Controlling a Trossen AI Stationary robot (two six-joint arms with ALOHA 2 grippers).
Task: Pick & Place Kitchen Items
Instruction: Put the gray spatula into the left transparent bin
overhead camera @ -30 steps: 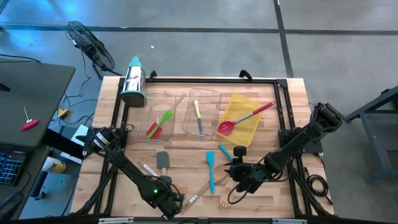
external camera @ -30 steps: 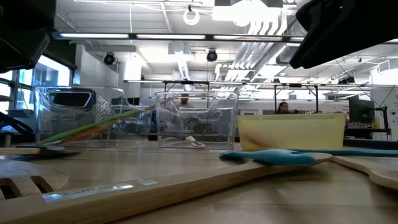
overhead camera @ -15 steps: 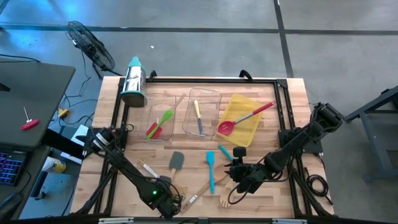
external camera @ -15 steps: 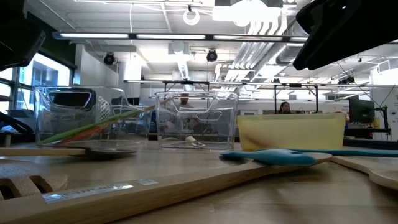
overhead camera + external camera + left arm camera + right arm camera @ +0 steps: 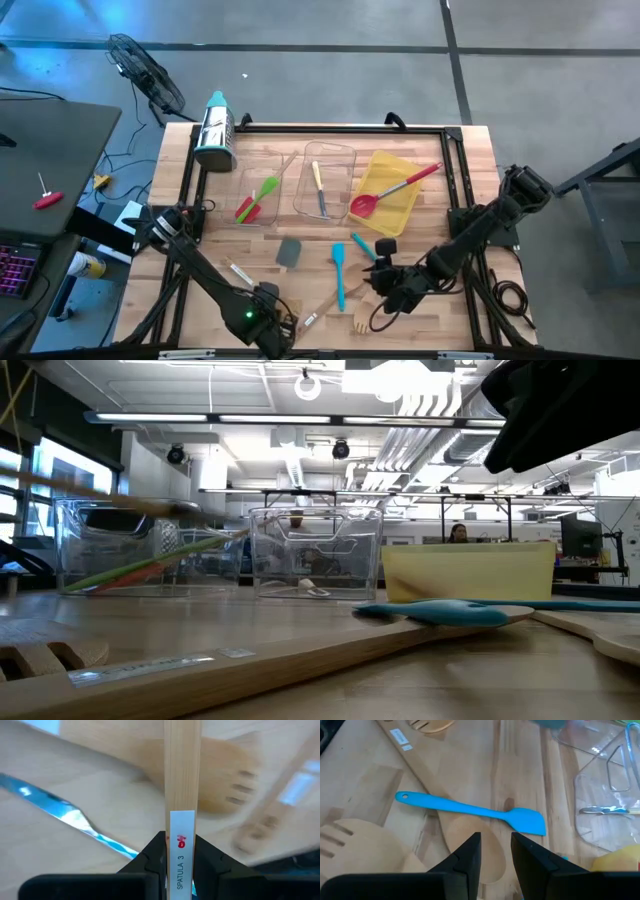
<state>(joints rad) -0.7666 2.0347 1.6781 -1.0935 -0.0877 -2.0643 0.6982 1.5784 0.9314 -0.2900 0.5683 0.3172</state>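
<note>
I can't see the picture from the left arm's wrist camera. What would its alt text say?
The left gripper is shut on a wooden handle with a white sticker reading "SPATULA 3". Below it lies a wooden table with a slotted wooden utensil and a blurred blue one.

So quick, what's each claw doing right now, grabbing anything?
Left gripper: closed on the wooden handle of the grey spatula, lifted off the table.
Right gripper: open, holding nothing, above the blue spatula.
</note>
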